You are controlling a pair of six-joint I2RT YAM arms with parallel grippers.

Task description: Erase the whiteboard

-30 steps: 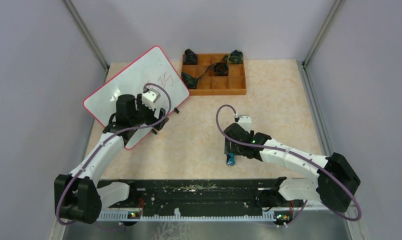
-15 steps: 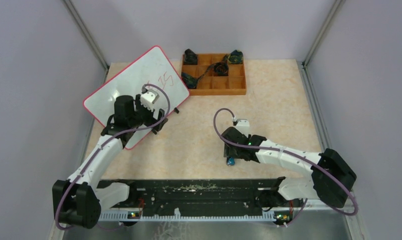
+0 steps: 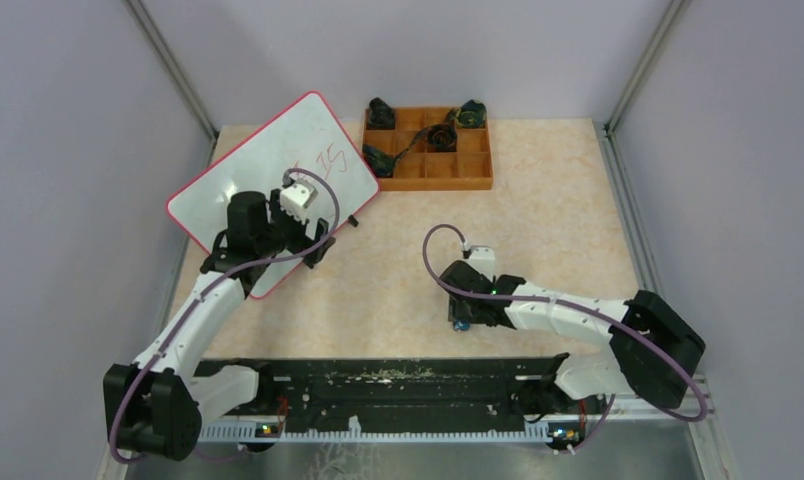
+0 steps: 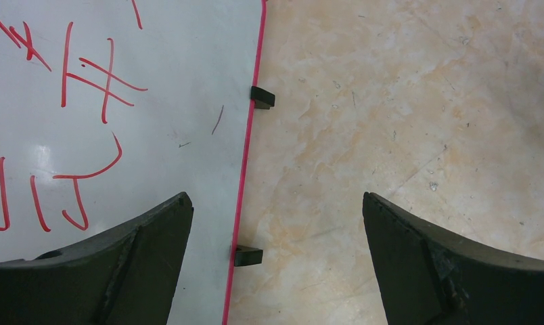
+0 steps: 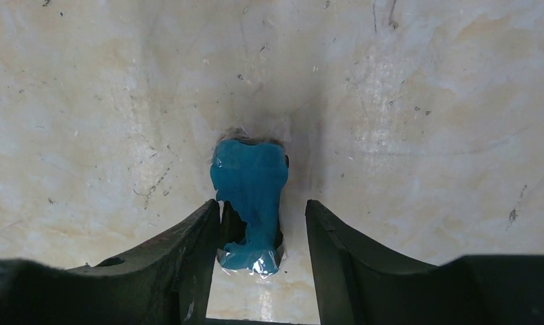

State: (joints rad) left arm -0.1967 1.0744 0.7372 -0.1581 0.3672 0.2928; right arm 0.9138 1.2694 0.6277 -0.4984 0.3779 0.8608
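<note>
Whiteboard (image 3: 268,190) sat far-left on the mottled beige table (image 3: 558,200): glossy white, thin red rim, rounded corners, red scribbles. Left gripper (image 4: 276,203) gaped wide over its rim. Right gripper (image 5: 262,206) straddled a crinkly blue film-wrapped lump (image 5: 250,176), jaws apart, not clamped.

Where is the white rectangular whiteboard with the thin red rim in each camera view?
Top external: the white rectangular red-rimmed whiteboard lies at the table's far left.
Left wrist: the whiteboard fills the left half, with red writing.
Right wrist: not in it.
Shared landmark: the beige marbled tabletop.
</note>
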